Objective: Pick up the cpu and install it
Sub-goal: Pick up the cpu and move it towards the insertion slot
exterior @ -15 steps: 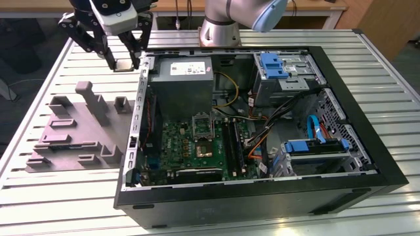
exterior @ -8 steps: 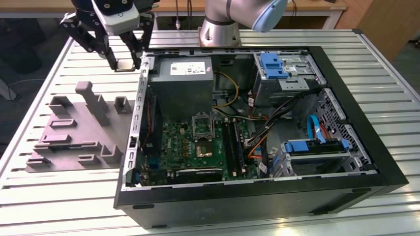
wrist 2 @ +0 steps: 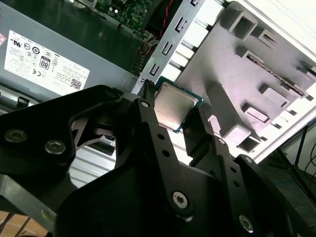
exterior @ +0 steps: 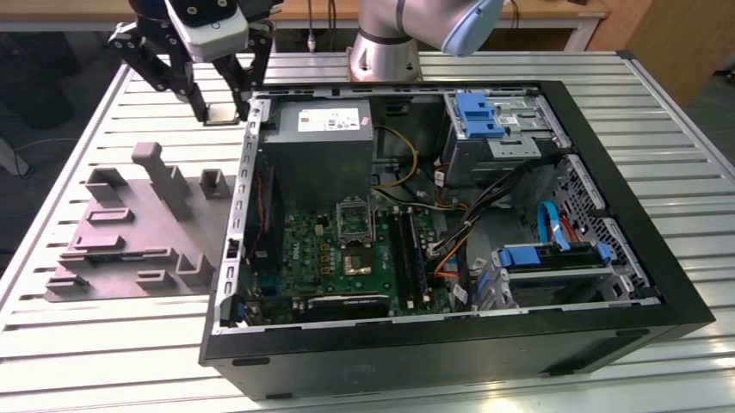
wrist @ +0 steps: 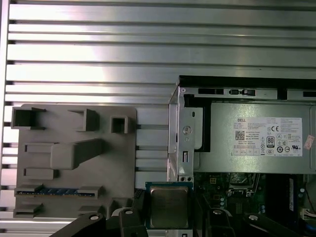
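Starting at the exterior view's left, one grey holder block [exterior: 126,232] lies on the slatted metal table [exterior: 69,344], near its left edge. The first wrist view looks straight down on this block [wrist: 74,158] and adds one blue strip [wrist: 54,190] lying in one of its slots.

Next comes the one gripper [exterior: 220,114]. It is up in the air over the table's far edge, between the block and the far left corner of the computer case [exterior: 402,370]. Its two black fingers [exterior: 193,95] are pinching the one cpu [exterior: 216,118] by two opposite sides. In the exterior view the cpu is just a small pale square. Both wrist views tell more. In the second wrist view the cpu [wrist 2: 175,106] has a shiny silver top and a green rim, with a finger [wrist 2: 148,116] pressed on each side. The first wrist view shows the same chip [wrist: 169,205] near the case's metal wall.

Then comes the one open case. Inside, at its far end, sits one grey box [exterior: 327,129] with a white label. Nearer lies one green motherboard [exterior: 344,258] with one dark square socket [exterior: 354,220], well apart from the cpu. On the right, the exterior view shows several blue parts [exterior: 480,116]. One arm [exterior: 402,34] stands at the table's far edge.
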Motion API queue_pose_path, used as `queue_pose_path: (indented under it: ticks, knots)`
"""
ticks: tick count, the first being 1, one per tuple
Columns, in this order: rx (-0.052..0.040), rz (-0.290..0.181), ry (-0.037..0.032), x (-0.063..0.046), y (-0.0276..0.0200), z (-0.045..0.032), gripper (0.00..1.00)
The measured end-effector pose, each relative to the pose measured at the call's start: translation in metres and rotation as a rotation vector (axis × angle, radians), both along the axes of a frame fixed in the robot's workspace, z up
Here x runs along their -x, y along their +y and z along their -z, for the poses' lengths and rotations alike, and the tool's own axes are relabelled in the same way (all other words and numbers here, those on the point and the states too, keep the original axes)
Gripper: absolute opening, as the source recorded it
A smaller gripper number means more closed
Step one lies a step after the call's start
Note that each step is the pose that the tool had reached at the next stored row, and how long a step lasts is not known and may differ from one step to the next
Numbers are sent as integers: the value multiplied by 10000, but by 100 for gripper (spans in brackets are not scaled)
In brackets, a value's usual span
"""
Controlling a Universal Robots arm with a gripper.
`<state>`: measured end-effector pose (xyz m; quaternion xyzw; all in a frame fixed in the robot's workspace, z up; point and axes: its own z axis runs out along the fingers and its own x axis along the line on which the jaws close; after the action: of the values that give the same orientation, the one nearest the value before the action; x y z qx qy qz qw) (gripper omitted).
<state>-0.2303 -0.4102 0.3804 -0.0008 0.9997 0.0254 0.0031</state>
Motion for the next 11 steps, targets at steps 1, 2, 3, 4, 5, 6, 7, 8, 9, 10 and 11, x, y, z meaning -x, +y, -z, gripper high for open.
queue_pose_path:
  ticks: [1, 2, 3, 4, 5, 6, 7, 8, 9, 10, 11]
  knots:
    - [0, 0, 0, -4, 0, 0, 47]
    - [0, 0, 0, -7, 0, 0, 47]
    - [1, 0, 0, -11, 0, 0, 47]
    - [0, 0, 0, -14, 0, 0, 47]
    - [0, 0, 0, -18, 0, 1, 47]
    - [0, 0, 0, -22, 0, 1, 47]
    - [-1, 0, -1, -26, 0, 1, 47]
    - [-1, 0, -1, -29, 0, 1, 47]
    - [0, 0, -1, -33, 0, 1, 47]
    - [0, 0, 0, -36, 0, 1, 47]
    - [0, 0, 0, -40, 0, 1, 47]
